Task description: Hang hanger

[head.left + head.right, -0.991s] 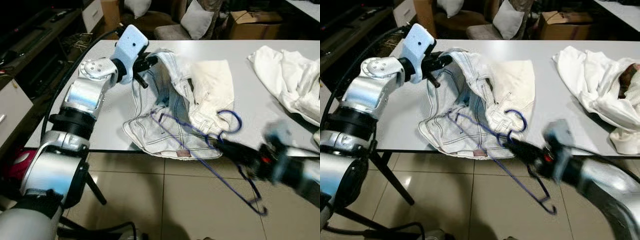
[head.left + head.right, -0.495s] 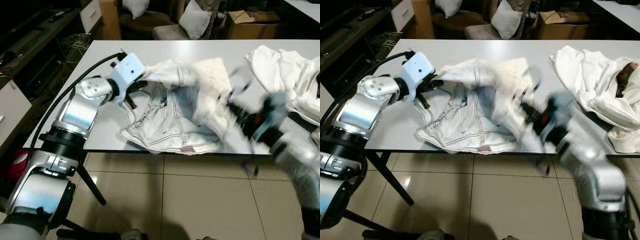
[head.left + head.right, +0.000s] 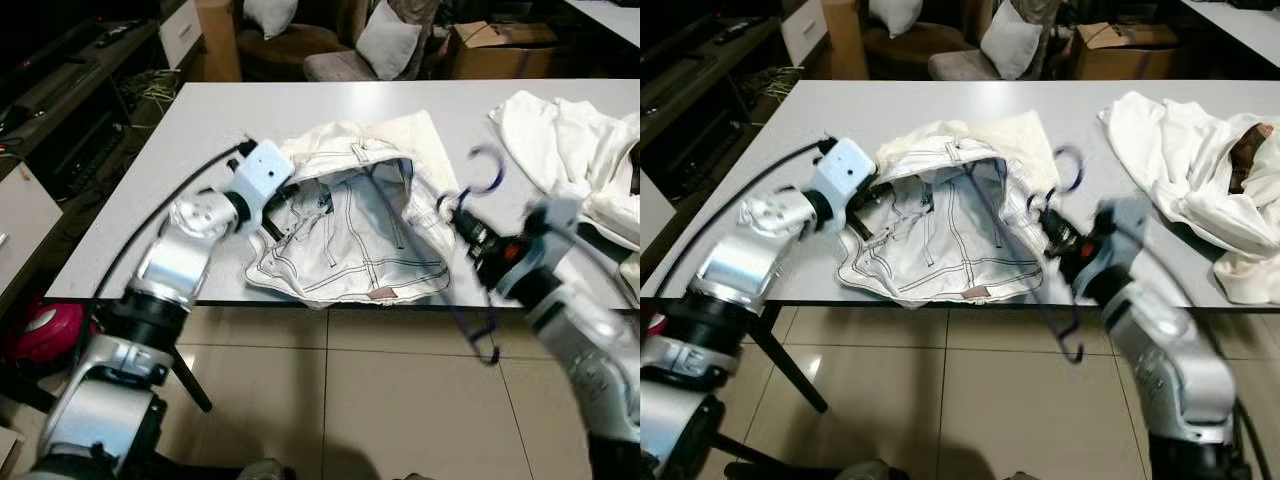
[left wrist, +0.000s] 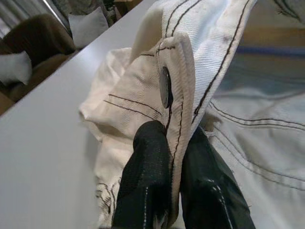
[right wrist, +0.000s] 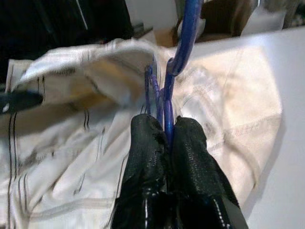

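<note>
A white denim garment (image 3: 350, 230) with dark stitching lies on the grey table (image 3: 200, 130), near its front edge. My left gripper (image 3: 283, 200) is shut on the garment's buttoned edge (image 4: 171, 90) at its left side. My right gripper (image 3: 462, 226) is shut on the neck of a blue wire hanger (image 3: 480, 185). The hanger's hook stands up above the gripper; one arm (image 3: 385, 215) runs into the garment's opening, the other end hangs below the table edge (image 3: 480, 340). In the right wrist view the fingers (image 5: 147, 143) clamp the blue wire (image 5: 183, 43).
A pile of white cloth (image 3: 570, 150) lies on the table's right side. Chairs with cushions (image 3: 390, 40) and a cardboard box (image 3: 505, 45) stand behind the table. A dark cabinet (image 3: 60, 110) runs along the left. Tiled floor (image 3: 330, 400) lies below.
The right gripper turned the hanger at the garment's right side, with one arm now inside the opening. The left gripper lowered the garment's edge toward the table.
</note>
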{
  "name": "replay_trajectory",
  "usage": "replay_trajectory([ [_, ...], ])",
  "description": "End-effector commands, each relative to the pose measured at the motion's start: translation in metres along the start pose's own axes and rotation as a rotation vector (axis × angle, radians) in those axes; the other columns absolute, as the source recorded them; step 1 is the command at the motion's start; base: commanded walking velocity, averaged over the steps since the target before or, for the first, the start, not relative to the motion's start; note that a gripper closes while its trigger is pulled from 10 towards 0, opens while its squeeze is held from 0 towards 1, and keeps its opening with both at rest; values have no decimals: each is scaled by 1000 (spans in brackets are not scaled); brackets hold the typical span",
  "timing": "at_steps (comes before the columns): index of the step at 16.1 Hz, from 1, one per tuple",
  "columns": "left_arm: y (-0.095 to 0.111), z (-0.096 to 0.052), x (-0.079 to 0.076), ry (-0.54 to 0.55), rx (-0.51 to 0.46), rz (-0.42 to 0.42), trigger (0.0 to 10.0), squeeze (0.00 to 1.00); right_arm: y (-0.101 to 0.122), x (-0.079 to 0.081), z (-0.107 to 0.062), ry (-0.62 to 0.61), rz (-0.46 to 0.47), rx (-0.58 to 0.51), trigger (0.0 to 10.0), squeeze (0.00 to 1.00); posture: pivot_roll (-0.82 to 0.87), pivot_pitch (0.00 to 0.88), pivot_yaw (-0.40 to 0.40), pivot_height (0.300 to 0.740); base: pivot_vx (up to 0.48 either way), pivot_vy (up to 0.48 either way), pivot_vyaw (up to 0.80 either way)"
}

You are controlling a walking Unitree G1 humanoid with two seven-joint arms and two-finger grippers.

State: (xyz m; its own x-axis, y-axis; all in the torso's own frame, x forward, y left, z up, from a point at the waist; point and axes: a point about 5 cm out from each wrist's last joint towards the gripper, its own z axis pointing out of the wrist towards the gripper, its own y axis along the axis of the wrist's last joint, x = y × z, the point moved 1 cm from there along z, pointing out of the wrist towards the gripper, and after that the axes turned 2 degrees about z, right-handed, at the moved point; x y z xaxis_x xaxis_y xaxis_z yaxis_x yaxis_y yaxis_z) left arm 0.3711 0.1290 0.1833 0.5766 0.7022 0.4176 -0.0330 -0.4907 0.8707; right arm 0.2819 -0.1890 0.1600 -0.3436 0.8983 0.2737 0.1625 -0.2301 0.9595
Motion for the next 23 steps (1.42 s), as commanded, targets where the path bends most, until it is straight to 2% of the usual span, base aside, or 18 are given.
replay_trajectory([
  [1,7,-5,-2,-14,-58,-89,0,0,0,6,-1,11,2,-4,10000,0,-87,0,94,740,0,0,0],
  [2,9,-7,-7,-42,-79,-139,0,0,-2,7,0,4,10,-7,10000,0,-88,0,97,740,0,0,0],
  [3,6,-9,-11,-78,-67,-135,0,0,1,6,3,-17,19,-46,10000,0,-86,0,97,740,0,0,0],
  [4,0,-14,-17,-138,-63,-209,431,0,9,4,7,-44,54,-107,10000,0,-85,0,97,740,0,0,0],
  [5,-2,-21,-19,-155,-120,-371,1451,0,13,6,10,-55,67,-150,10000,0,-81,0,94,740,0,0,0],
  [6,-3,-22,-19,-148,-138,-396,1451,0,13,7,10,-53,64,-153,10000,0,-80,0,92,740,0,0,0],
  [7,-15,-26,-19,-81,-140,-442,9882,0,7,11,11,-65,32,-133,10000,0,-80,0,85,740,0,0,0],
  [8,-22,-30,-20,9,-169,-479,10000,0,4,13,12,-113,-3,-135,10000,0,-75,0,71,740,0,0,0],
  [9,-21,-34,-22,35,-188,-493,10000,0,6,15,13,-120,52,-157,10000,0,-72,0,65,740,0,0,0],
  [10,-21,-37,-25,48,-199,-496,10000,0,7,19,15,-111,73,-159,10000,0,-70,0,62,740,0,0,0],
  [13,-16,-41,-33,61,-204,-493,10000,0,2,28,20,-86,54,-144,10000,0,-53,0,32,740,0,0,0],
  [15,-16,-41,-38,68,-208,-534,10000,0,4,34,22,-73,6,-167,10000,0,-52,0,28,740,0,-298,0],
  [19,-25,-45,-41,75,-156,-474,10000,0,0,30,18,-95,3,-153,10000,0,-58,0,34,740,0,-401,0],
  [23,-23,-45,-44,65,-151,-458,10000,0,-4,32,16,-94,2,-150,10000,0,-60,0,45,740,0,-430,0],
])
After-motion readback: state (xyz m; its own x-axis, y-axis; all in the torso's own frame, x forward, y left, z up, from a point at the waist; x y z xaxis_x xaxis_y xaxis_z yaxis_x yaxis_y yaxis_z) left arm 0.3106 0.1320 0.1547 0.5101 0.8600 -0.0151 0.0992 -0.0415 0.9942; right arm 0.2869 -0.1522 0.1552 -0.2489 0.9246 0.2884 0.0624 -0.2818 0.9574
